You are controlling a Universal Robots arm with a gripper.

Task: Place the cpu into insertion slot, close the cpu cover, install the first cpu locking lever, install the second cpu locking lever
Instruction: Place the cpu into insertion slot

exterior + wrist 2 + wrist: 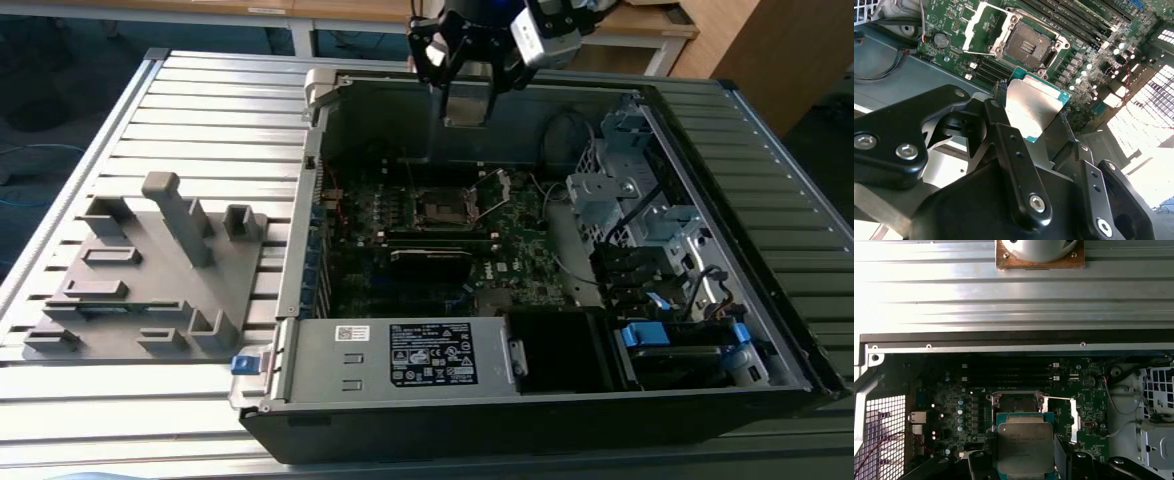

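My gripper [466, 100] hangs over the open computer case, shut on the cpu [465, 106], a flat silver-topped square with a green edge. In both wrist views the cpu [1031, 107] [1025, 447] sits clamped between the black fingers [1004, 137]. It is held in the air, above and apart from the insertion slot [445, 207] [1026, 42] [1016, 402], whose dark centre lies bare on the green board. The cpu cover [976, 27] [1073, 412] [497, 190] is swung open beside the slot.
Long black memory slots [430, 240] run beside the socket. A grey labelled power supply box [400, 355] fills the case's near side. A metal drive cage [641, 200] with cables is on the exterior view's right. A grey fixture [147, 270] stands outside the case on the left.
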